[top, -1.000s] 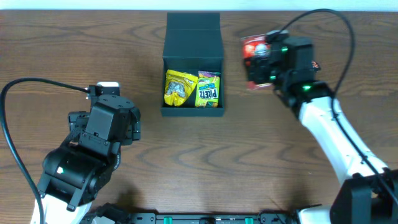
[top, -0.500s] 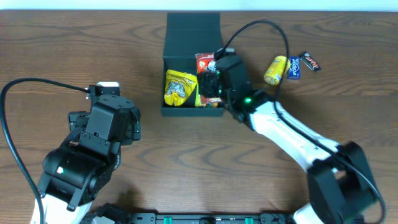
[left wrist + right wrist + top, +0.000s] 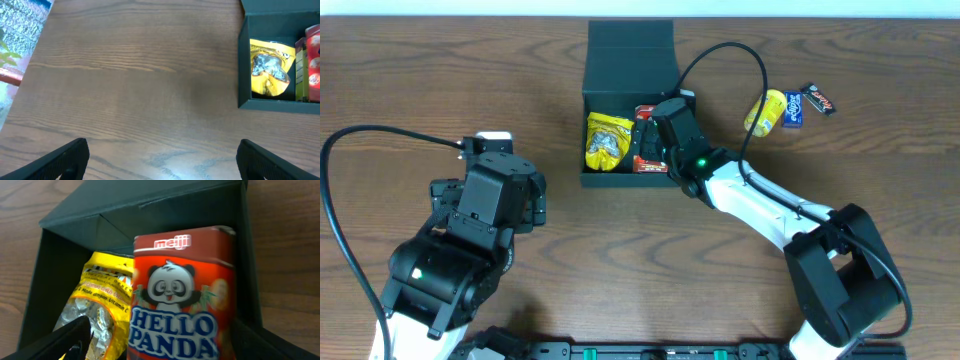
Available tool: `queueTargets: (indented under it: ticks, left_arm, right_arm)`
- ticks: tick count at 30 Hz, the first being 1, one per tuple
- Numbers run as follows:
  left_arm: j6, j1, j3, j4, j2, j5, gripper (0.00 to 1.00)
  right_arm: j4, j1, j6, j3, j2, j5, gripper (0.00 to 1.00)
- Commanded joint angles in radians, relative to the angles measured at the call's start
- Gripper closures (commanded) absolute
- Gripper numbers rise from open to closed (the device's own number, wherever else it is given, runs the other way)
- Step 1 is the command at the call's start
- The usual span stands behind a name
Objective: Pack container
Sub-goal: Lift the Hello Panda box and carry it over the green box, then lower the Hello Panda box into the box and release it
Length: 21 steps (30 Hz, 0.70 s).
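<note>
The container, a dark square box with its lid folded back, sits at the table's far middle. Inside lie a yellow snack packet and a red Hello Panda packet. My right gripper hangs over the box's right half, open. The red packet lies between its fingers, with a gap on the left side. In the left wrist view the box wall and the yellow packet show at the upper right. My left gripper stands open over bare wood, left of the box.
Right of the box lie a yellow can, a blue one and a dark bar. The right arm's cable arcs above them. A small white piece sits on top of the left arm.
The right arm carried the red packet from the table's right side into the box and lowered it. Its jaws have widened around the packet. The left arm has stayed still.
</note>
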Motion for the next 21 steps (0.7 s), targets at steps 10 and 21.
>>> queueTargets:
  ticks: [10,21]
  left_arm:
    - [-0.011,0.002,0.006,-0.004,-0.001,0.000,0.05]
    - [-0.011,0.002,0.006,-0.004,-0.001,0.000,0.05]
  right_arm:
    - [-0.001,0.006,-0.083,0.079,-0.072,0.016,0.09]
    - [-0.012,0.048,-0.111,0.136,-0.109,-0.032,0.85]
